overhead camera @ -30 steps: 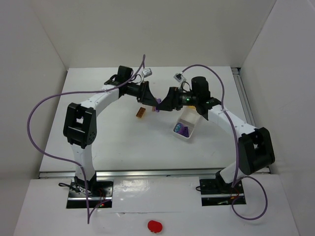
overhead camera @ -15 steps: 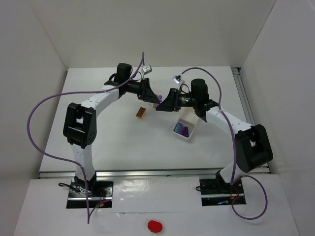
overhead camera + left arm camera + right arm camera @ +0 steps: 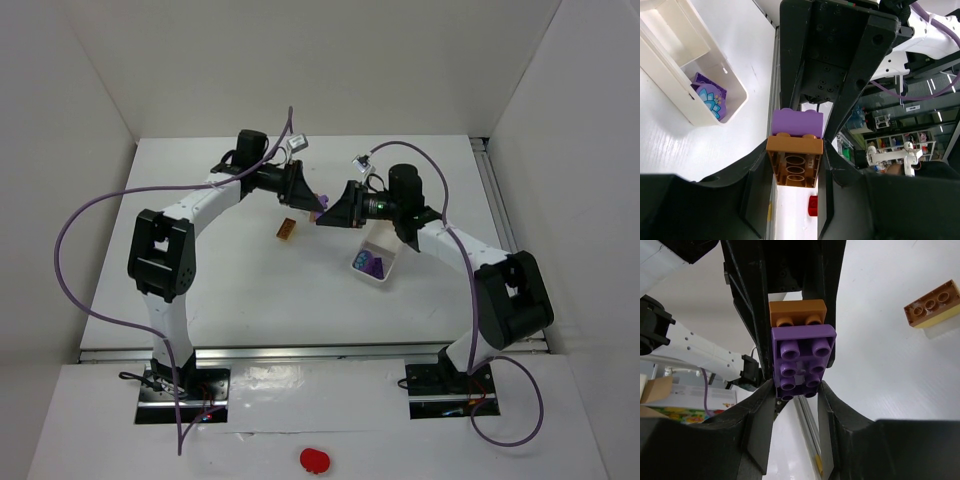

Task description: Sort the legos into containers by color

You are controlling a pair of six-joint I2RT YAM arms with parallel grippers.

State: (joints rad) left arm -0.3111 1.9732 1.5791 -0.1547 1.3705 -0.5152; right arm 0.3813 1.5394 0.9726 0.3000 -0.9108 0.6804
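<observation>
An orange brick (image 3: pixel 794 162) and a purple brick (image 3: pixel 802 362) are stuck together and held in the air between my two grippers, over the middle of the table. My left gripper (image 3: pixel 794 167) is shut on the orange brick. My right gripper (image 3: pixel 797 390) is shut on the purple brick. In the top view the left gripper (image 3: pixel 310 203) and the right gripper (image 3: pixel 327 215) meet tip to tip, and a bit of purple brick (image 3: pixel 322 200) shows between them. A white tray (image 3: pixel 392 240) to their right holds purple pieces (image 3: pixel 368 265); it also shows in the left wrist view (image 3: pixel 675 85).
An orange brick stacked on a yellow one (image 3: pixel 286 229) lies on the table just below the left gripper, and also shows in the right wrist view (image 3: pixel 932 305). White walls enclose the table. A metal rail (image 3: pixel 495 200) runs along its right edge.
The right gripper has closed on the stacked bricks, and both grippers have stayed about where they were. In the last half second almost nothing moved.
</observation>
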